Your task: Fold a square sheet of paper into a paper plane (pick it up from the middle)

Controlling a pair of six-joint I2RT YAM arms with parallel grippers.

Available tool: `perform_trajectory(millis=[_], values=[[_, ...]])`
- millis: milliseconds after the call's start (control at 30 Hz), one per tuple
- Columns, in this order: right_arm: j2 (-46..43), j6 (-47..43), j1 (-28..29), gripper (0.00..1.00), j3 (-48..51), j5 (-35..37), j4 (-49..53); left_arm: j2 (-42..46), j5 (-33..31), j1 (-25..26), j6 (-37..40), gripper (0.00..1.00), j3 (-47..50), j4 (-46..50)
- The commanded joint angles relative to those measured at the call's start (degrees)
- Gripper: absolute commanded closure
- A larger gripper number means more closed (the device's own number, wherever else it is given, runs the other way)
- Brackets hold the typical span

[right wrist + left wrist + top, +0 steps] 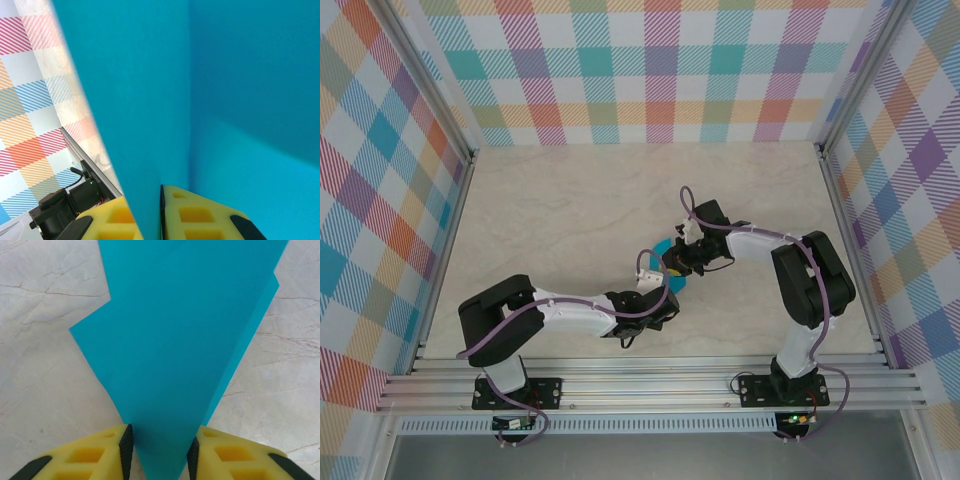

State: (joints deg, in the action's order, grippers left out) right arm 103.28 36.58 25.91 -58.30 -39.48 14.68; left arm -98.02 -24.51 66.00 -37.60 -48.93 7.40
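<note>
— Where is the teal paper (180,340) sitting?

— It is sitting between the tips of the left arm (570,310) and the right arm (800,265), just below the centre of the top view, on or over the marbled bench (570,200); I cannot tell which. In the left wrist view it is running from the top edge down to a point at the bottom centre, and a folded corner is jutting toward the left.

— And the left jaws?

— They are standing apart at the bottom of that frame. The paper's narrow end is showing in the gap between the black pads (126,445), with its left edge passing behind one pad. I cannot tell whether they are touching it.

— What are the right jaws doing?

— They are clamping on the paper. At the bottom of the right wrist view the yellow fingers (200,220) are sitting close together and a strip of the sheet is passing between them. The rest is spreading across the right side of the frame, with a straight crease running upward. The plaid wall (30,100) is showing at the left.
</note>
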Motion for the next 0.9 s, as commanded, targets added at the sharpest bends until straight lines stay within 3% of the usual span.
perform_trajectory(millis=[0, 400, 567, 867], values=[[-0.2, -0.2, -0.3, 0.90, -1.0, -0.3, 1.0, -0.3, -0.4, 0.9, 1.1, 0.69, -1.1, 0.1], [0.1, -0.4, -0.3, 0.90, -0.7, -0.1, 1.3, 1.0, -0.4, 1.0, 1.4, 0.75, -0.8, -0.2], [0.2, -0.3, -0.3, 0.89, -0.8, -0.2, 1.4, 1.1, -0.1, 1.0, 1.8, 0.83, -0.5, -0.5], [0.2, -0.3, -0.3, 0.88, -0.3, 0.4, 1.6, 1.1, 0.9, 0.8, 2.5, 0.89, -0.5, -1.2]])
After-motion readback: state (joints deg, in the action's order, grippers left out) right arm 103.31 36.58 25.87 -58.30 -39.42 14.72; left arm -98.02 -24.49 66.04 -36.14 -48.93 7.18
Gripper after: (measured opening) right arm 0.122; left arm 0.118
